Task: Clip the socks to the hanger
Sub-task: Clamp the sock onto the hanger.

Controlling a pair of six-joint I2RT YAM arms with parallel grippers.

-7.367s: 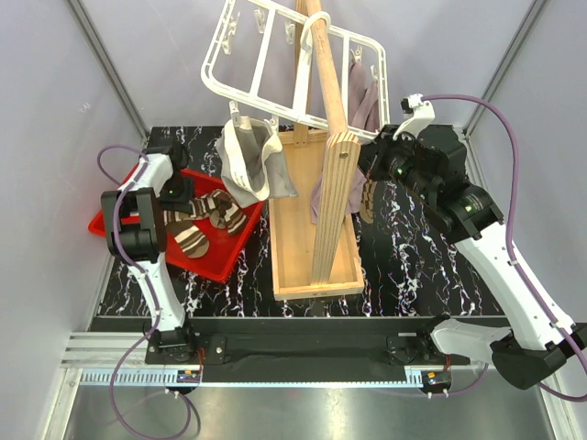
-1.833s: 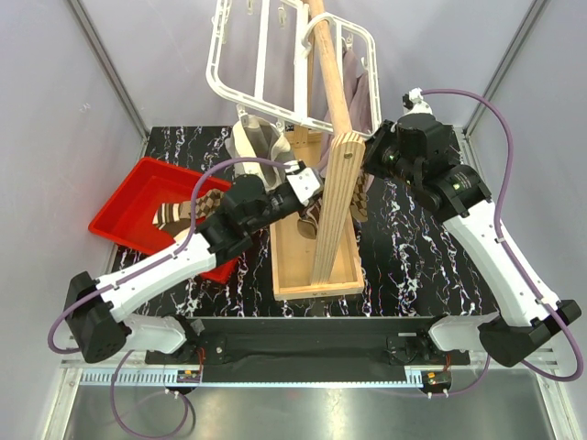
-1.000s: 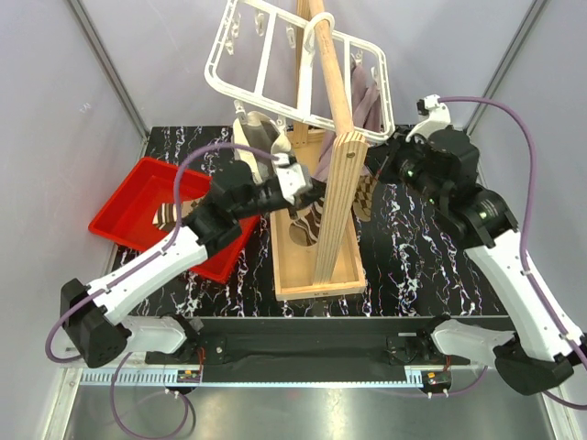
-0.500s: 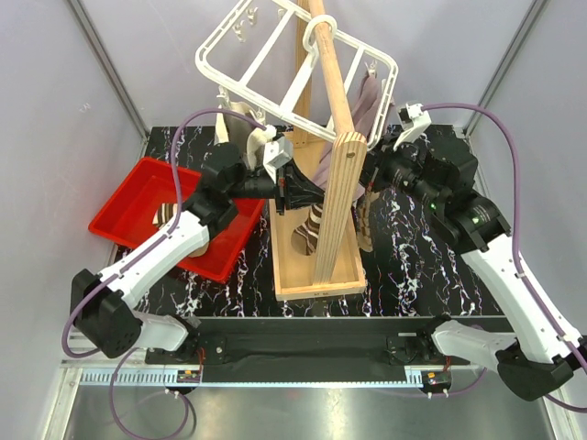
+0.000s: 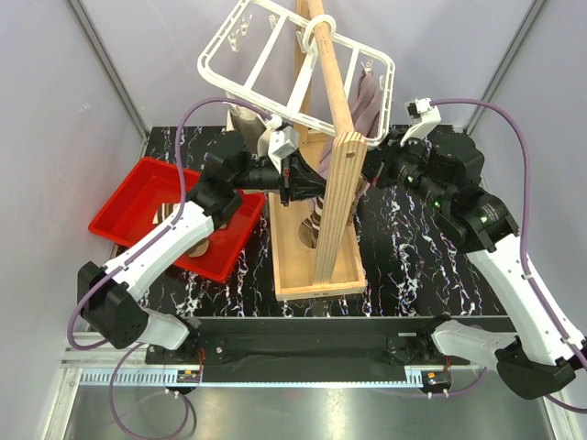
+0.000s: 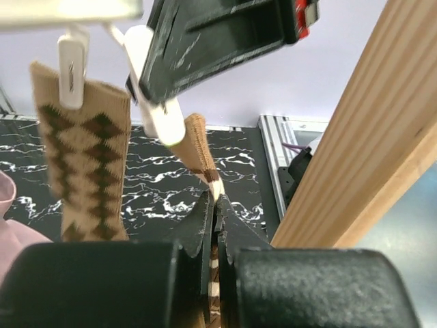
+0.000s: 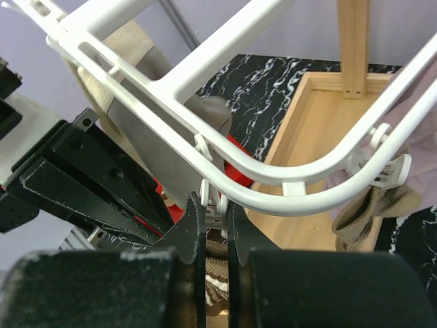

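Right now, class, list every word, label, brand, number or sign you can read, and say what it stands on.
None can be read.
The white hanger, wooden stand and red tray carry no print; the clipped sock shows only a diamond pattern.
The small boards on the front rail are too small to read.

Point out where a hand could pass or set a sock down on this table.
Free: the marble table right of the wooden stand base, and the near strip before the red tray. Crowded: around the pole beneath the hanger.
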